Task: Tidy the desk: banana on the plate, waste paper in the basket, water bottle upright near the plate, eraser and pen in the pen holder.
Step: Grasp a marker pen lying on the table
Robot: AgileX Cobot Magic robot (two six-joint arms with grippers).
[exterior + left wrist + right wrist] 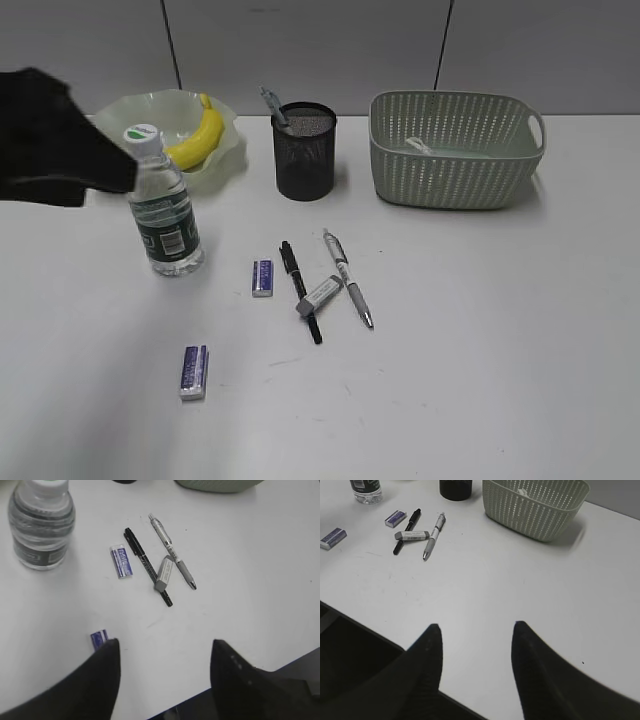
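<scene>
Both your pincers, left (pixel 165 680) and right (pixel 476 655), hang released. The grey eraser (pixel 319 295) lies across the black pen (pixel 300 291) at the holder's (pixel 304 150) 6 o'clock; grabbing either drags the other.

desk (pixel 480 350), across the lower frame: matt white, smooth, faint scuffs. water bottle (pixel 164 205), left: clear glossy plastic, dark green label, white cap. plate (pixel 225 150), upper left: translucent pale green, glossy, ruffled rim. banana (pixel 199 135): smooth yellow skin. pen holder (pixel 304 152), upper centre: black wire mesh, matt. basket (pixel 455 150), upper right: sage-green perforated plastic, dull sheen.
</scene>
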